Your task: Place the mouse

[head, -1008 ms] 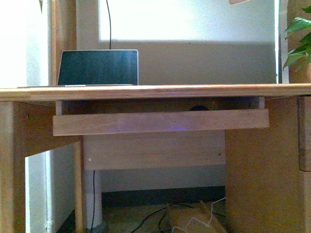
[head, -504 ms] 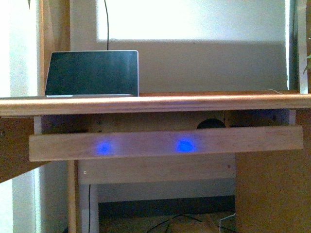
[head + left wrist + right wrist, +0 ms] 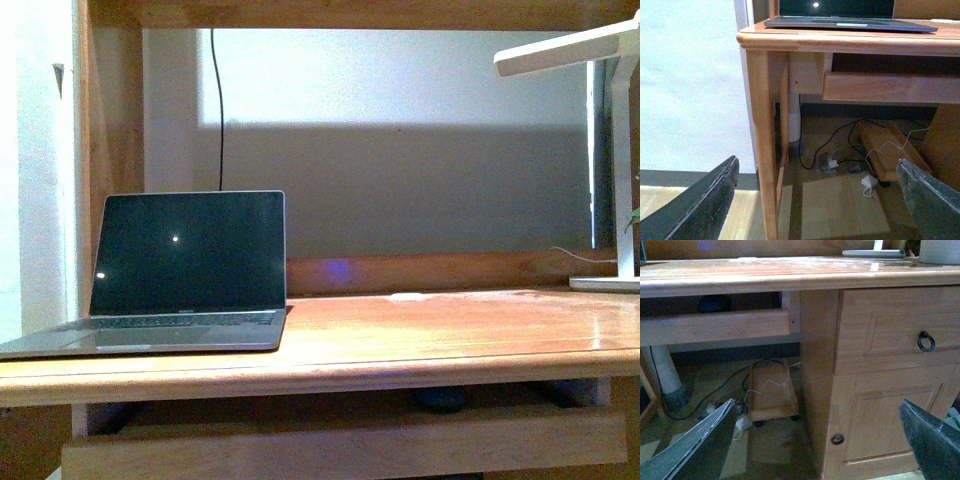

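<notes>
My view has risen from below the counter point(image 3: 450, 345) to its top; mouse point(image 3: 440, 400) sits on the tray point(image 3: 340, 445) beneath (not yet grasped), left gripper point(image 3: 815, 200) and right gripper point(image 3: 812, 445) both wide, empty.

Left hand point(image 3: 815, 200) and right hand point(image 3: 815, 442) both gape wide, empty.

The front view looks level across the bench point(image 3: 450, 340) toward the laptop point(image 3: 190, 255). The wrist views look from lower down, the left at a leg point(image 3: 762, 125), the right at drawers point(image 3: 890, 325). All three share the sliding shelf point(image 3: 340, 445).
</notes>
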Controlling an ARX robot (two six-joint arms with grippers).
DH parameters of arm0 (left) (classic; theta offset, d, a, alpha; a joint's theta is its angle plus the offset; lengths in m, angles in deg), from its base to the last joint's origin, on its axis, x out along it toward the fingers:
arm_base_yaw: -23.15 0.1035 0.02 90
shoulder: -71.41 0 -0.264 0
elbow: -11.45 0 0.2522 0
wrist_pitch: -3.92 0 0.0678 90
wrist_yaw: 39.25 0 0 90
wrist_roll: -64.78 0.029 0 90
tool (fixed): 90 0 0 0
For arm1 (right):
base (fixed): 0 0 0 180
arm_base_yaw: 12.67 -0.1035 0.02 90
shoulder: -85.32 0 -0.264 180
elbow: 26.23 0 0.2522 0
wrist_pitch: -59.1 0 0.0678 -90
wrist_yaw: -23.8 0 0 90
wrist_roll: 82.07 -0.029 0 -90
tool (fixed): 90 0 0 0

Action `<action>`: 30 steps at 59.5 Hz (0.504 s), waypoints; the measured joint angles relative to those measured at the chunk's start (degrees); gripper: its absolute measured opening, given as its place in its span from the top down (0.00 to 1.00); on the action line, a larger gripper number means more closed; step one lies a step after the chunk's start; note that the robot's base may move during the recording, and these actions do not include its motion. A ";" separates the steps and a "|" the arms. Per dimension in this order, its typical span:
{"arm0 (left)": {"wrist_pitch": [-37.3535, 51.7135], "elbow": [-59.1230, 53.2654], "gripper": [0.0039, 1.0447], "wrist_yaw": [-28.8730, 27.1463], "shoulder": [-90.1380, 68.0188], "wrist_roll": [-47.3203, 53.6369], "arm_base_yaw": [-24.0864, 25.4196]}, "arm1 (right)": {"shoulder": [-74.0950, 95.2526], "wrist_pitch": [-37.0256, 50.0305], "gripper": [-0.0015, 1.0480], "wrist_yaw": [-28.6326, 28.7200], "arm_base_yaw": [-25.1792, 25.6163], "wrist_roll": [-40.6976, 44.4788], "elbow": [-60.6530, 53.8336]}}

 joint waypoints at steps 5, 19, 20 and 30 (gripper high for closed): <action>-0.85 0.22 0.07 0.39 -0.44 -0.94 0.00 | 0.00 0.00 0.07 0.00 0.00 0.00 0.00; 3.23 4.33 0.07 1.55 -24.44 -3.39 -1.90 | 0.00 0.00 0.07 0.00 0.00 0.00 0.00; 4.68 4.44 0.07 1.73 -25.86 -3.13 -1.60 | 0.00 0.00 0.07 0.00 0.00 -0.02 0.00; 34.56 9.14 0.07 3.28 -56.74 9.84 2.29 | 0.00 0.00 0.07 0.00 0.00 0.00 0.00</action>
